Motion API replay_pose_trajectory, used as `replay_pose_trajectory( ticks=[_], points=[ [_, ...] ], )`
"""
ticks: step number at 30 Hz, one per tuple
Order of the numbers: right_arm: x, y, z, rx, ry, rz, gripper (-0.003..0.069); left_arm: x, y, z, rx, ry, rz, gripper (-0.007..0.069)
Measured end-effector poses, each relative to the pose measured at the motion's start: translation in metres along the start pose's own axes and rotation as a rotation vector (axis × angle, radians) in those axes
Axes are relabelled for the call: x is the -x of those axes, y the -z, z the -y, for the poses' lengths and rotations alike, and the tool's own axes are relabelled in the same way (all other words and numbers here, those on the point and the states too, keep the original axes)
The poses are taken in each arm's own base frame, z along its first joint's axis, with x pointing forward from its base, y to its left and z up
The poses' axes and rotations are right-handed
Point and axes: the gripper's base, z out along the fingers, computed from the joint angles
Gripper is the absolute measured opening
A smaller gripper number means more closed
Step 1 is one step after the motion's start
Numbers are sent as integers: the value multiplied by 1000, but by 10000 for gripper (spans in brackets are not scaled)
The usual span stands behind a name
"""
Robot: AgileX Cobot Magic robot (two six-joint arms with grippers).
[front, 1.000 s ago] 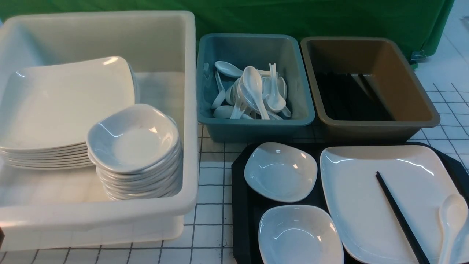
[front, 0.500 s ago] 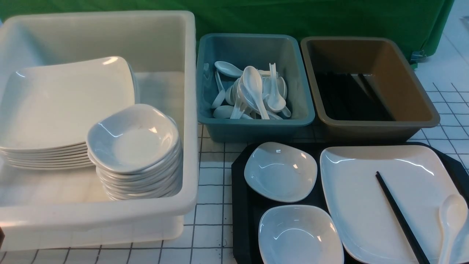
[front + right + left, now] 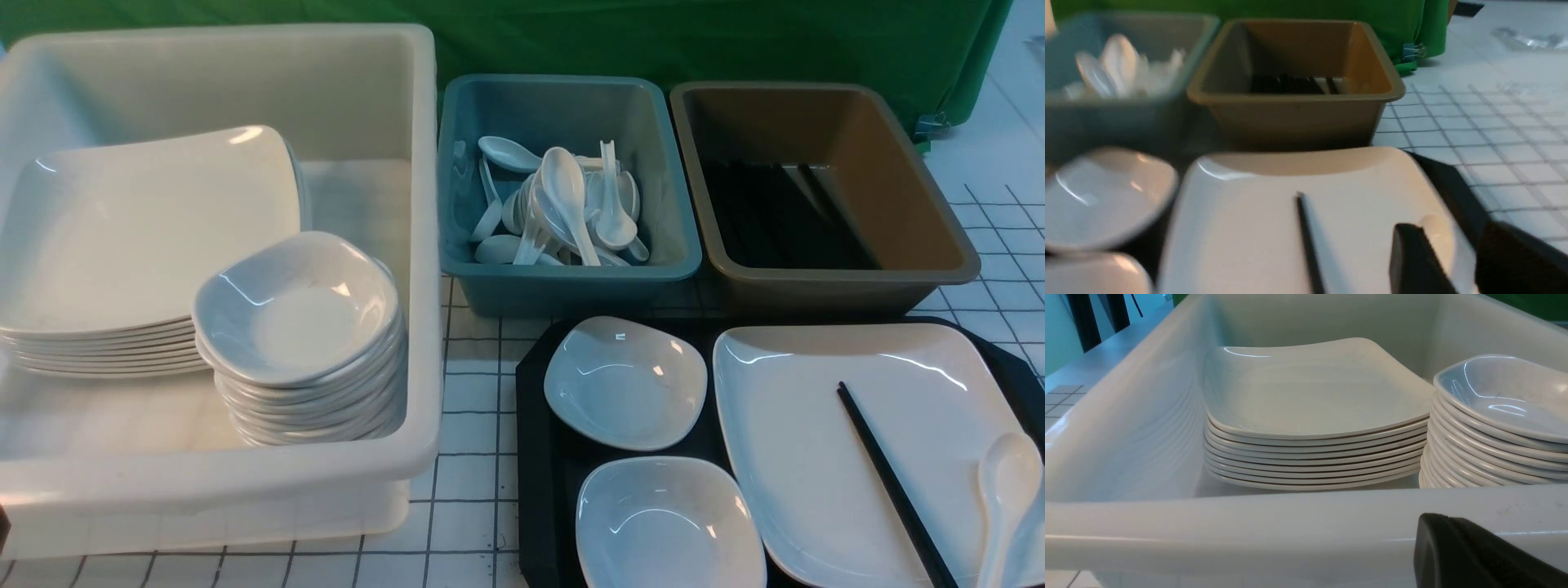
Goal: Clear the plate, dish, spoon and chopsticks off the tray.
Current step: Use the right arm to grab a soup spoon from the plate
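The black tray (image 3: 535, 425) sits at the near right. It carries the white square plate (image 3: 816, 441) and two small dishes (image 3: 624, 382) (image 3: 665, 523). Black chopsticks (image 3: 886, 478) lie slantwise on the plate, and the white spoon (image 3: 1008, 478) rests at its right edge. Neither gripper shows in the front view. In the right wrist view my right gripper (image 3: 1449, 234) hovers well above table height on the near side of the plate, open, with the spoon's bowl (image 3: 1439, 232) just past its fingertips. My left gripper (image 3: 1437, 522) is shut and empty in front of the white bin's near rim.
A big white bin (image 3: 424, 245) at the left holds a stack of plates (image 3: 139, 220) and a stack of dishes (image 3: 298, 306). Behind the tray stand a teal bin (image 3: 571, 273) of spoons and a brown bin (image 3: 841, 282) of black chopsticks.
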Motion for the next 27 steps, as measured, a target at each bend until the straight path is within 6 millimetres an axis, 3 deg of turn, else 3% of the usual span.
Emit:
replay_pose_trajectory(
  ticks=[1,2,4,9,17,19,21,24,27],
  points=[
    [0,0,0,2,-12,0,243,0,0,0,0,0,0,5],
    [2,0,-2,23,-277,14,240,0,0,0,0,0,0,5],
    [3,0,-3,37,-446,29,240,0,0,0,0,0,0,5],
    [8,0,-3,55,-608,72,240,0,0,0,0,0,0,5],
    [9,0,-3,59,-623,82,235,0,0,0,0,0,0,5],
    [9,0,-3,59,-622,84,214,0,0,0,0,0,0,5],
    [13,1,-3,69,-622,119,126,0,0,0,0,0,0,5],
    [34,6,-6,107,-603,229,35,0,0,0,0,0,0,5],
    [67,9,-12,115,-481,313,11,0,0,0,0,0,0,5]
  ],
)
